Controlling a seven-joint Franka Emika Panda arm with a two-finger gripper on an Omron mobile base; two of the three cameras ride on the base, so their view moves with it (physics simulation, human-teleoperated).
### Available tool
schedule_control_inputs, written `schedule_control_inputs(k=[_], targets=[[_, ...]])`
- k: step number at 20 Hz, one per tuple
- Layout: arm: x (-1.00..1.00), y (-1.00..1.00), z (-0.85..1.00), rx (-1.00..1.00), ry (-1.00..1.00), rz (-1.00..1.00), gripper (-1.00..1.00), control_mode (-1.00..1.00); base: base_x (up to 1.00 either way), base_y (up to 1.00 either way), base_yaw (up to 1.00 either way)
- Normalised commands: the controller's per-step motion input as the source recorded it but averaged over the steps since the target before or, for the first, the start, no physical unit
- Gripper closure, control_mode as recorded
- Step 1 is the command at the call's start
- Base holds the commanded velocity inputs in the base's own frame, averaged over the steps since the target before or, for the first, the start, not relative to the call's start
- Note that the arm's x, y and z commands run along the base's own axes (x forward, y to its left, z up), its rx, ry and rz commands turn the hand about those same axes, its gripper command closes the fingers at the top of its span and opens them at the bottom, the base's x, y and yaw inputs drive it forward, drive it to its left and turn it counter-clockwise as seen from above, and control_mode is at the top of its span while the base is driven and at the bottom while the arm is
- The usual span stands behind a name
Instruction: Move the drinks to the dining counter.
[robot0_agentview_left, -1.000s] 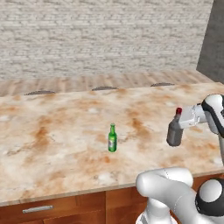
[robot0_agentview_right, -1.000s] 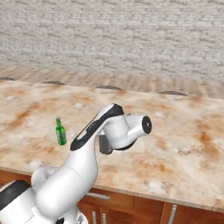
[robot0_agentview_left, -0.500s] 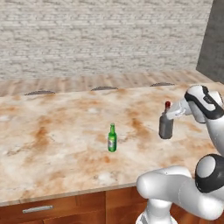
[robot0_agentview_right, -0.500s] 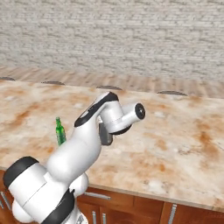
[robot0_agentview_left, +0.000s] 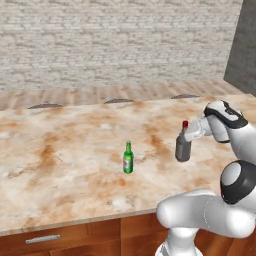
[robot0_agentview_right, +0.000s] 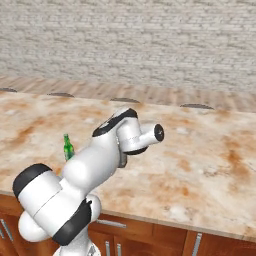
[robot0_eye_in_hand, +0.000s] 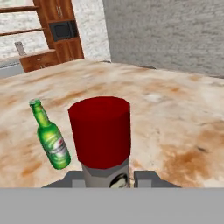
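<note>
Hand view: dark-grey bottle (robot0_eye_in_hand: 103, 148) (red cap up, axis upright) is clamped between gripper (robot0_eye_in_hand: 109, 179) fingers; green bottle (robot0_eye_in_hand: 50, 138) stands apart, leftward.

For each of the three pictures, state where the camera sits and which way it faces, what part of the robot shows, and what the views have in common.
Left base view: behind the arm to its left, looking forward and down over the dining counter; arm at lower right, gripper shut on the dark-grey bottle.
Right base view: behind to its right; arm at lower left.
Hand view: on the hand, looking along the gripper past the red cap.
Shared: all show the green bottle standing on the counter.
</note>
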Motion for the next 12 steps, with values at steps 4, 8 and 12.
schedule_control_inputs(k=[4, 8, 12], targets=[[0.25, 0.10, -0.17, 0.06, -0.08, 0.10, 1.00, -1.00, 0.00, 0.00, 0.00], [0.27, 0.07, -0.13, 0.00, 0.00, 0.05, 1.00, -1.00, 0.00, 0.00, 0.00], [0.23, 0.06, -0.23, 0.00, 0.18, 0.00, 1.00, -1.00, 0.00, 0.00, 0.00]])
